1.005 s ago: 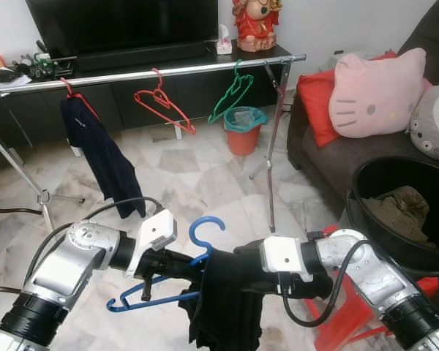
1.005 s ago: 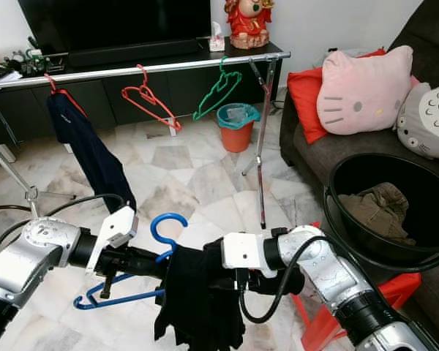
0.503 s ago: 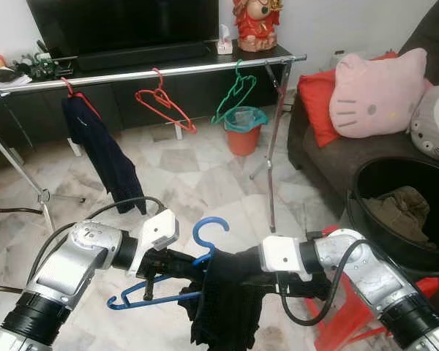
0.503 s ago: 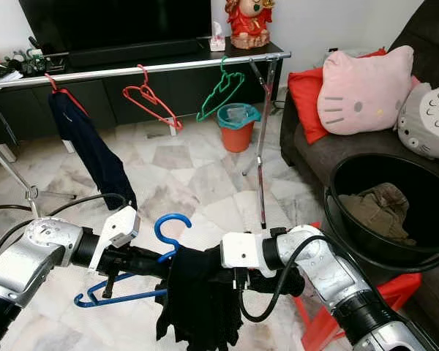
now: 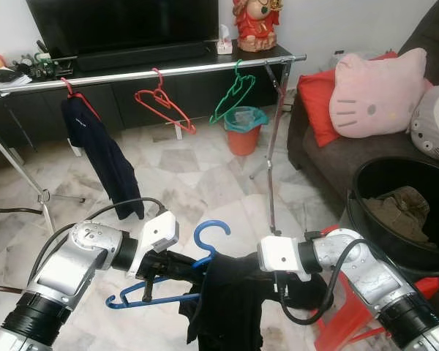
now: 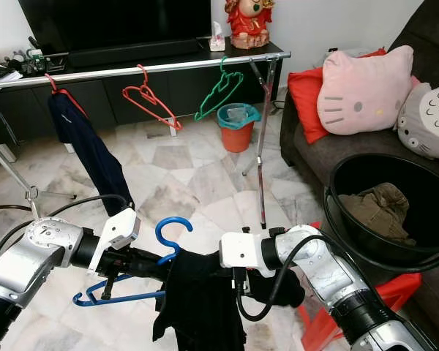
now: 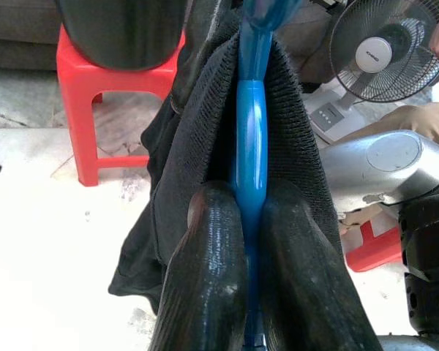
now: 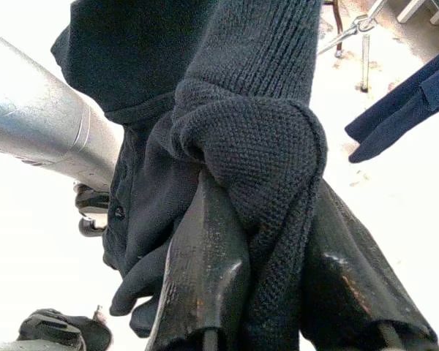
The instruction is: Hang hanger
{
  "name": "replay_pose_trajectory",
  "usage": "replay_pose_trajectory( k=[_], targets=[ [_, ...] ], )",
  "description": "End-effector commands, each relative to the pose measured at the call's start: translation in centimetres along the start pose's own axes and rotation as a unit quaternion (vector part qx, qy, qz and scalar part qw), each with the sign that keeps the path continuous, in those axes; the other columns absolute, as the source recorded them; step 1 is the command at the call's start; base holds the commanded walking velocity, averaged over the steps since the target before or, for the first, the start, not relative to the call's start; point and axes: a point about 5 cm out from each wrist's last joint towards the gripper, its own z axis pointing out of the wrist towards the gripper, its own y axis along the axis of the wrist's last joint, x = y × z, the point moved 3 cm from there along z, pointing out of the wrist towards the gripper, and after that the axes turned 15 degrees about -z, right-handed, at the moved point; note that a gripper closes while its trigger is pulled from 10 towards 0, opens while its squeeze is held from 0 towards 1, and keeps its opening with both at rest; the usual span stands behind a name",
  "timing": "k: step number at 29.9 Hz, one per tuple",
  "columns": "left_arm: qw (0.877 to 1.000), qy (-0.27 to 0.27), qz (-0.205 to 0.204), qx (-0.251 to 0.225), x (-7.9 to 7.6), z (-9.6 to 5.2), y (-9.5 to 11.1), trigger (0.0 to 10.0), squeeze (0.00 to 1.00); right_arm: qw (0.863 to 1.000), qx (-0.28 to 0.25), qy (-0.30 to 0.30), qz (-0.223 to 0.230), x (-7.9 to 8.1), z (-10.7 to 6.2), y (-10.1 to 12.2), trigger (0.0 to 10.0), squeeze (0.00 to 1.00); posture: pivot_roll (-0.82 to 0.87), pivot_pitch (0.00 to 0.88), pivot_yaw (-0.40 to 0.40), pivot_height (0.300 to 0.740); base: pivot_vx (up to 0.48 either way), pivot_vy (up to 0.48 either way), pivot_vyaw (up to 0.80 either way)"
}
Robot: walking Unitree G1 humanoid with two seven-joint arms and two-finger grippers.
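Change: black garment (image 6: pixel 197 300) sagged lower since earlier.
Left gripper (image 7: pixel 250 219): I clamp blue hanger (image 5: pixel 168 281).
Right gripper (image 8: pixel 267 248): I grip garment.

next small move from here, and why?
Probably keep the left gripper clamped on the blue hanger while the right gripper tugs the bunched dark sweater further along the hanger's arm. The knit is gathered in a wad between the right fingers and hangs lopsided, so it looks not yet seated for the rail.

readable text: "KHIND" on the fan's hub
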Motion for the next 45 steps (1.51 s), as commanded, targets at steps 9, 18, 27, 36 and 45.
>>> replay_pose_trajectory(
  k=[9, 18, 27, 36, 45],
  targets=[
    [0.999, 0.005, 0.029, -0.032, 0.5, -0.1, 2.2, 10.0, 1.00, 1.000, -0.019, 0.020, -0.008, 0.5, 1.2, 0.8, 0.0, 0.00, 0.00, 0.000, 0.044, 0.740, 0.000, 0.000, 0.00],
    [0.999, 0.015, 0.036, -0.017, 0.9, -1.2, 1.8, 10.0, 1.00, 0.999, 0.018, 0.031, -0.020, 0.7, 1.4, -0.2, 0.0, 0.00, 0.01, 0.000, 0.049, 0.740, 0.000, 0.000, 0.00],
    [0.998, 0.036, 0.040, 0.024, 1.7, -2.7, 0.9, 10.0, 1.00, 0.997, 0.070, 0.037, -0.019, 1.1, 0.8, -2.2, 0.0, 0.00, 0.02, 0.000, 0.047, 0.740, 0.000, 0.000, 0.00],
    [0.981, 0.182, 0.054, 0.048, 4.7, -5.7, -0.5, 10.0, 0.45, 0.995, 0.102, -0.014, -0.005, 0.2, 0.5, -3.8, 0.0, 0.00, 0.02, 0.000, 0.048, 0.740, 0.000, 0.000, 0.00],
    [0.895, 0.445, 0.027, -0.013, 9.8, -9.6, -0.8, 10.0, 0.00, 0.990, 0.136, -0.040, 0.001, -0.5, -0.5, -5.0, 0.0, 0.00, 0.03, 0.000, 0.044, 0.740, 0.000, 0.000, 0.00]
  ],
)
